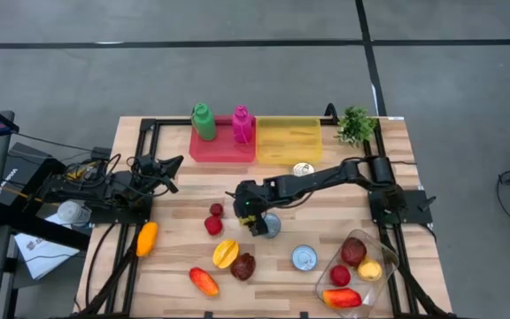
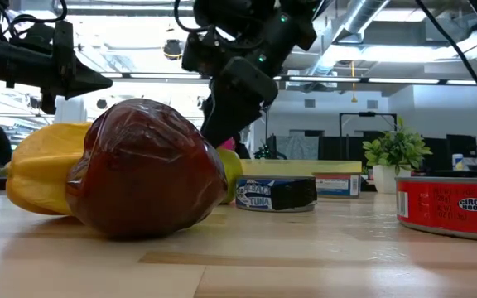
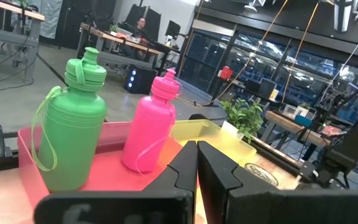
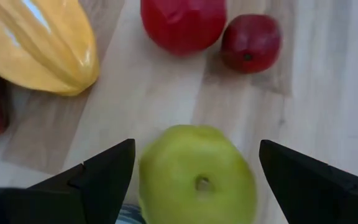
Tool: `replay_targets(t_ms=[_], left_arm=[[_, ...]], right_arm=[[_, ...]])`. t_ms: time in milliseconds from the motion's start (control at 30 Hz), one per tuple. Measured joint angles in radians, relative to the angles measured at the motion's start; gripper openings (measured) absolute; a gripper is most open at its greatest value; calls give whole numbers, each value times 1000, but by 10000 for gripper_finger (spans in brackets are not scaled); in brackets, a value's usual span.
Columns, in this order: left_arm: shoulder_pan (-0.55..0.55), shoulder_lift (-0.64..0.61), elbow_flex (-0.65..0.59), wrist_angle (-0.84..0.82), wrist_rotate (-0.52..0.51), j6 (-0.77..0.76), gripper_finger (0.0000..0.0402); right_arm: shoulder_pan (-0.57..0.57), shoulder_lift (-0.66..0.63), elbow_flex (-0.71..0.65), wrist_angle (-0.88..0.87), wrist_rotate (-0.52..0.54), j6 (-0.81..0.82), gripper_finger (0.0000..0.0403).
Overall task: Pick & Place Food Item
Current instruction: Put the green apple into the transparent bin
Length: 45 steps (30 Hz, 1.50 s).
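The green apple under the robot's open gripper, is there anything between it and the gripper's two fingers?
Yes. In the right wrist view the green apple sits between the right gripper fingers with a can's edge showing on the left side and bare wooden table on the right.

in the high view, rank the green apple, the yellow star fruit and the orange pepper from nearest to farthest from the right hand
1. green apple: directly beneath the open right hand, between its fingers.
2. yellow star fruit: toward the table's front edge, slightly to the left arm's side.
3. orange pepper: far over on the left arm's side.
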Motion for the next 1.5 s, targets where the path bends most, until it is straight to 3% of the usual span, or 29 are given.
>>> replay_targets(t_ms=[1000,1300,1500], left_arm=[[0,0,0,0,0,0,1],[0,0,0,0,0,0,1],[0,0,0,0,0,0,1]], right_arm=[[-10,-4,-89,90,-20,44,336],[-10,-4,-89,79,-18,65,310],[-27,-94,-95,74,-56,64,304]])
